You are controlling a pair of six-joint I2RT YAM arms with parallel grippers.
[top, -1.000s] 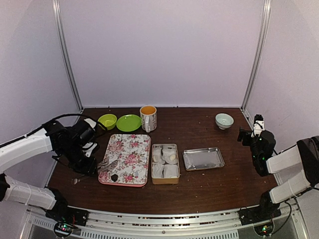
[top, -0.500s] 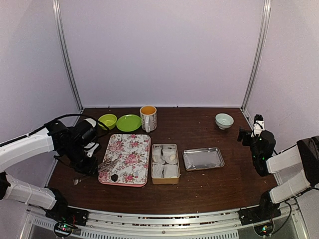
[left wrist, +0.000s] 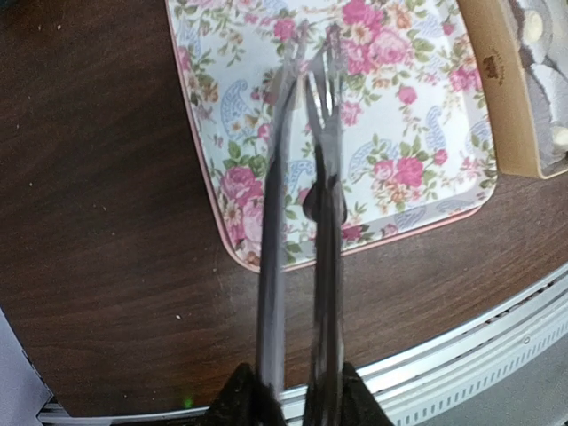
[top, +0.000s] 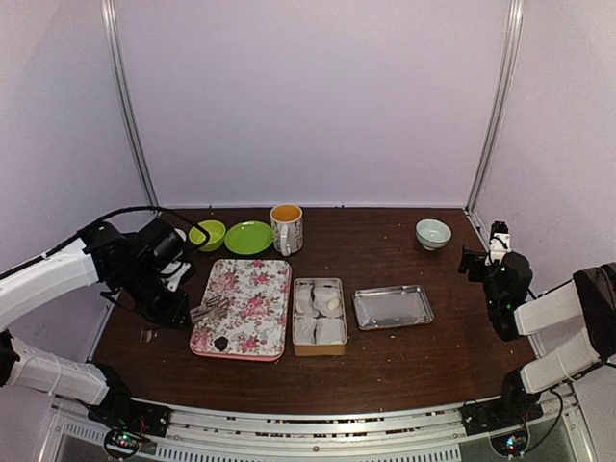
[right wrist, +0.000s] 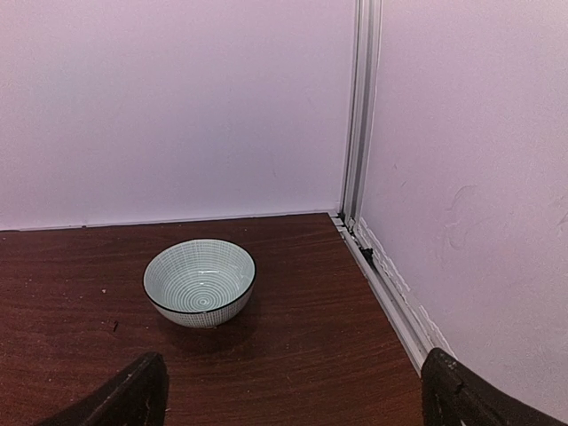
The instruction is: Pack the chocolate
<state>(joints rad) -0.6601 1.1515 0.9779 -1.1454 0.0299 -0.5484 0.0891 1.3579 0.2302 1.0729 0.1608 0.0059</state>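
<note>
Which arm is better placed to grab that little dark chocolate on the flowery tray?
Left. The left tool holds metal tongs over the floral tray, tips near the chocolate. The right tool stands open far off, facing a pale bowl.

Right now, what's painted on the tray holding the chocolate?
The tray shows pink roses and green leaves on white; clearest in the left wrist view.

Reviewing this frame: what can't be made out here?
Left wrist view: the chocolate is mostly hidden behind the tongs; the cardboard box is cut off by the right edge.
Top view: the chocolate is too small for any detail.
Right wrist view: the right gripper has its fingers cropped at the bottom edge.
</note>
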